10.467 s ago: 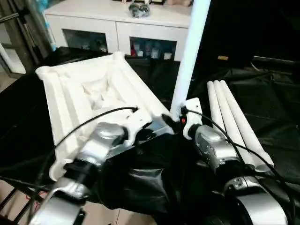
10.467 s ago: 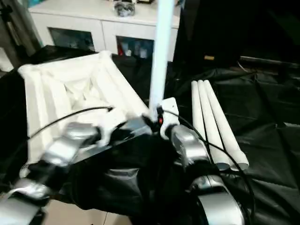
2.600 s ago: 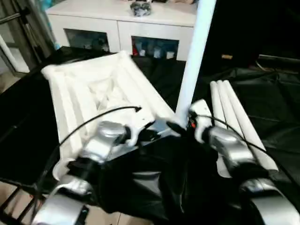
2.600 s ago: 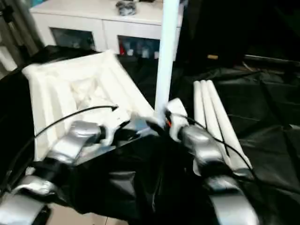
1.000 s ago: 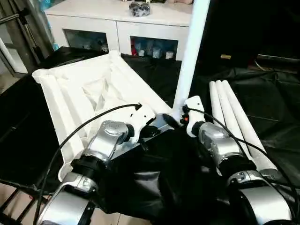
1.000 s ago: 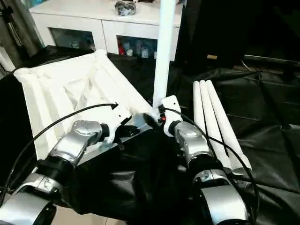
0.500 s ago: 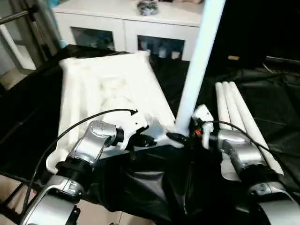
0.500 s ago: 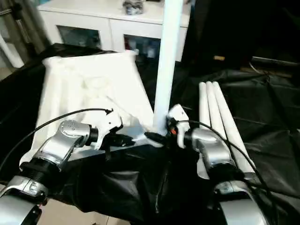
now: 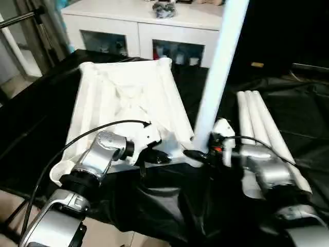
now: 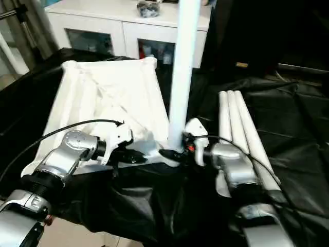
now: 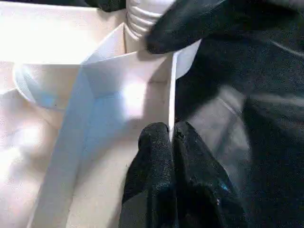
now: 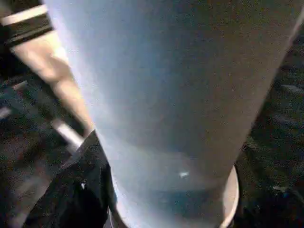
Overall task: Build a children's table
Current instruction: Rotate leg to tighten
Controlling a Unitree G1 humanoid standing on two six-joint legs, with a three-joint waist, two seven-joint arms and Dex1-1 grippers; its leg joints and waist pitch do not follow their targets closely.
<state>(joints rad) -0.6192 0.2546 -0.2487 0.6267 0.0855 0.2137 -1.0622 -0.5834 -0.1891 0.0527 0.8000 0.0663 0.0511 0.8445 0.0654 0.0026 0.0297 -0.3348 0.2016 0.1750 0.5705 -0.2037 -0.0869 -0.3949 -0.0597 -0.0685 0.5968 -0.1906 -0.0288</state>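
1. The left gripper is clamped on the thin near rim of the upturned table top, which lies ribbed side up on the black-draped worktop.
2. The right gripper is at the foot of the upright leg, which stands in the top's near right corner socket; whether its fingers are closed I cannot tell.
3. Three spare legs lie side by side to the right.
4. A white cabinet stands at the far side.

Silver forearms, black cables, white wrist housings, black fingers
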